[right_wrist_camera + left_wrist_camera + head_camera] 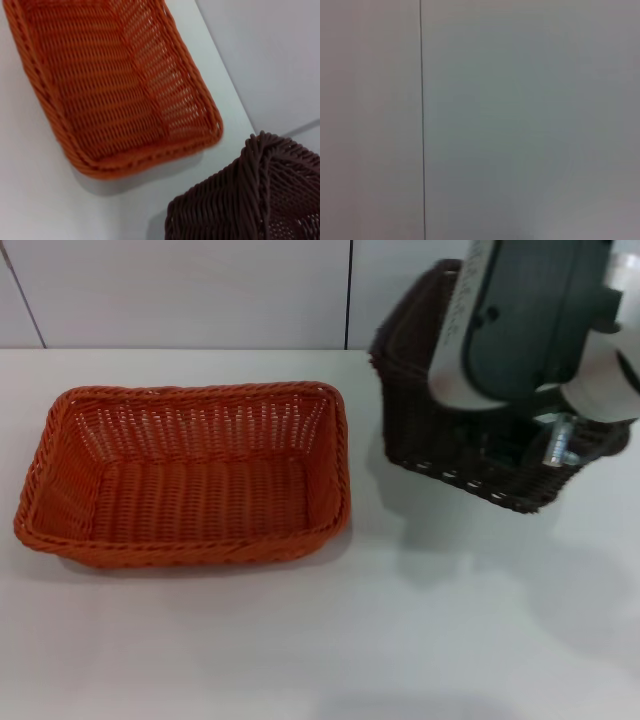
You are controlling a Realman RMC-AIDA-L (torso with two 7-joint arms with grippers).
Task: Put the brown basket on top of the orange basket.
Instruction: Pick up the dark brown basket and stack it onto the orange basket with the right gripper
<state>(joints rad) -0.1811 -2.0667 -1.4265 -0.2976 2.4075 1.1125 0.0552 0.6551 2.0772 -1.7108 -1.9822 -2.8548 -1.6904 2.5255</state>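
Right gripper (560, 445) sits at upper right of the head view, down at the near right rim of the brown basket (440, 440); fingers mostly hidden behind the arm and weave, so can't tell for sure how they stand, though the basket looks tilted and lifted off the table (320, 640), shadow below it, so probably pinched on the rim. Brown basket is close beside the orange basket (185, 475), which lies flat and empty at centre left of the head view. Right wrist view shows a brown corner at lower right, orange basket at upper left, bare table between. Left gripper not in any picture; left wrist view shows only a blank wall (520, 120). Step in hand, as I read it: carry brown over to orange. To do it well: lift enough that the low edge clears the orange rim, move toward frame left, level the basket and line up long sides with orange, lower until it nests or rests square, then release. Risk: a one-sided rim hold lets it swing or slip.
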